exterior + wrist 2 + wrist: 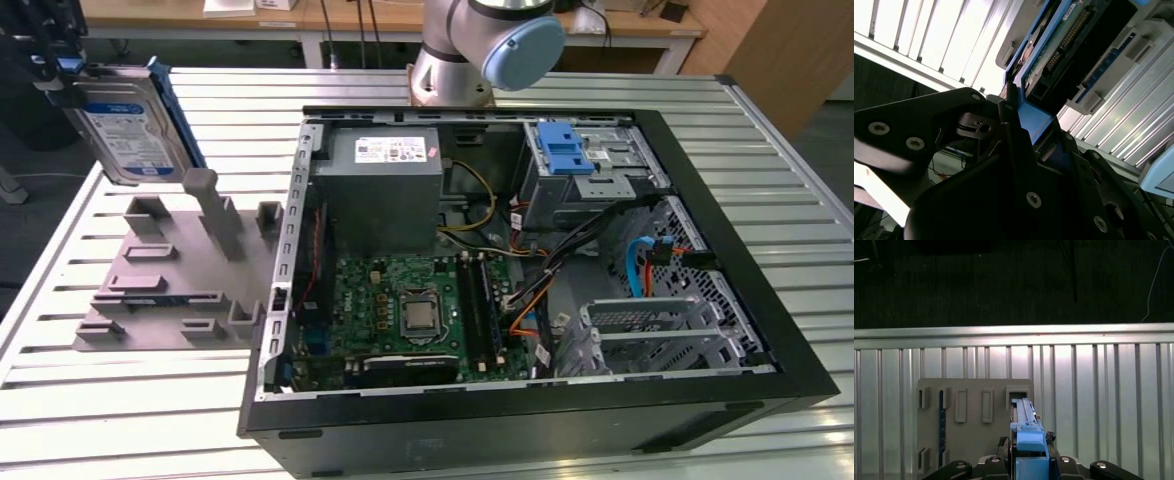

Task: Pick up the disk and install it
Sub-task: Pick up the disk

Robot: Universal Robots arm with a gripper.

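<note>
Hanging at the exterior view's far left, the disk was held in the air by the gripper, just above the grey slotted stand on the slatted table. In the second wrist view the fingers were clenched on the blue carrier frame at the disk's upper end. The disk stood on edge, its labelled face turned toward the exterior camera. Its long axis ran roughly up and down, leaning a little, with the free end pointing down at the stand. Further toward the exterior view's right lay the open computer case, with the power supply and motherboard inside. Beyond them was the metal drive bay, topped by a blue latch, well apart from the disk. Loose cables trailed below the bay. Judging from this, the grip on a narrow plastic edge could let the disk swing or slip. Its low end could catch the stand's tall post or the case wall. The cables could snag it near the bay, and a tilted disk could jam there.
</note>
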